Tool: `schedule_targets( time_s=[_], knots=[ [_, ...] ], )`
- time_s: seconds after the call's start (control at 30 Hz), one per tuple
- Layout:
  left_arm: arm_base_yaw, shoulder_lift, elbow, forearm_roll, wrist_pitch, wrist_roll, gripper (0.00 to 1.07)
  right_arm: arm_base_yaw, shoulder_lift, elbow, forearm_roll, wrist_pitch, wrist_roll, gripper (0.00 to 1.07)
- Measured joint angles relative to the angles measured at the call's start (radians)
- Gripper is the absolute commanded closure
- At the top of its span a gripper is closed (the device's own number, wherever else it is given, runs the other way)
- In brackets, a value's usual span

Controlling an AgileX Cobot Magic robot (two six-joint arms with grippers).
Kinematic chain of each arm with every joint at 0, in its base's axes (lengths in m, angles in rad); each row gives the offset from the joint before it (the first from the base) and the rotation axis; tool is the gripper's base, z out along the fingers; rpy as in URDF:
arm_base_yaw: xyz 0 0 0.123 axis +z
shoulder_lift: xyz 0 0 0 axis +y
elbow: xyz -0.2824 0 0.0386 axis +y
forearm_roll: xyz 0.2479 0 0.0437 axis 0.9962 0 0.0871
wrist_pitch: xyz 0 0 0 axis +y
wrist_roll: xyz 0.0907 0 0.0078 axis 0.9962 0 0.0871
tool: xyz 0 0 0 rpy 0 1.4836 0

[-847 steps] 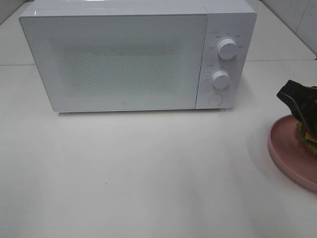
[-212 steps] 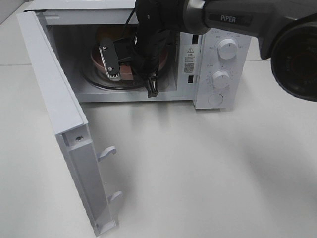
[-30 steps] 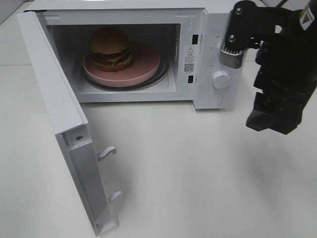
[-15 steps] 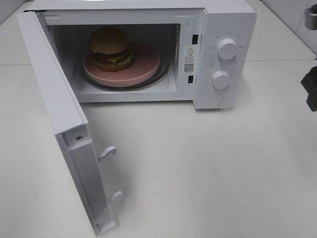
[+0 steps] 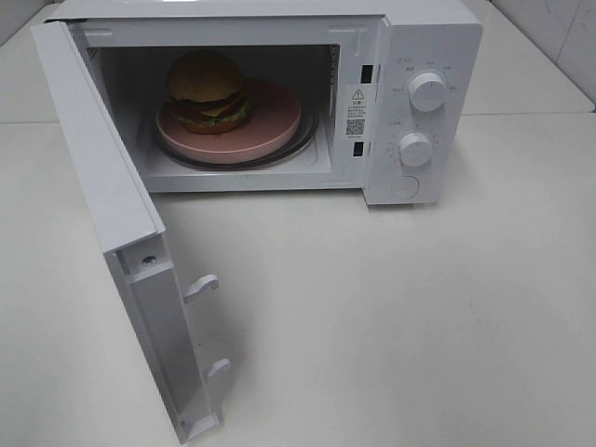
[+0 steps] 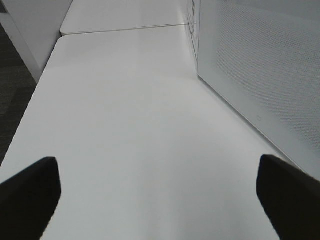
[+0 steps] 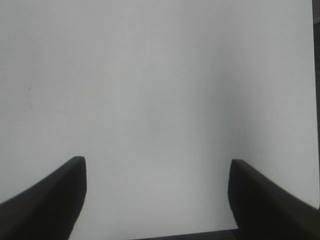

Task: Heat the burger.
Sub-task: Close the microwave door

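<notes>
The left pincer (image 6: 159, 200) stands with its two dark fingers (image 6: 30, 192) wide apart and nothing between them, poised over the bare white counter (image 6: 125, 125). Just beside it rises the dotted outer face of the microwave door (image 6: 260, 75). The right pincer (image 7: 157, 200) is likewise spread and holds nothing, with only plain counter beneath it. Neither pincer shows in the high view.

There the white microwave (image 5: 433, 37) sits at the back of the counter, its door swung fully out to the left. The burger (image 5: 208, 90) sits inside the cavity, on the left part of a round pink plate (image 5: 275, 121) that rests on the glass turntable (image 5: 307, 144). On the panel at the right are two white knobs, upper (image 5: 427, 91) and lower (image 5: 415, 149), above a round button (image 5: 403, 186).
</notes>
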Motion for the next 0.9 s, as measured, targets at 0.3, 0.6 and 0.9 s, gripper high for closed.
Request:
schedule_targets(
  time_s=[0.3, 0.6, 0.9],
  knots=[
    [0.000, 0.000, 0.000, 0.000, 0.000, 0.000, 0.06, 0.000, -0.448, 0.189, 0.132, 0.019, -0.106, 0.29],
    [0.000, 0.000, 0.000, 0.000, 0.000, 0.000, 0.06, 0.000, -0.766, 0.289, 0.156, 0.022, -0.121, 0.31],
    [0.000, 0.000, 0.000, 0.000, 0.000, 0.000, 0.06, 0.000, -0.982, 0.343, 0.221, 0.030, -0.201, 0.31]
  ],
)
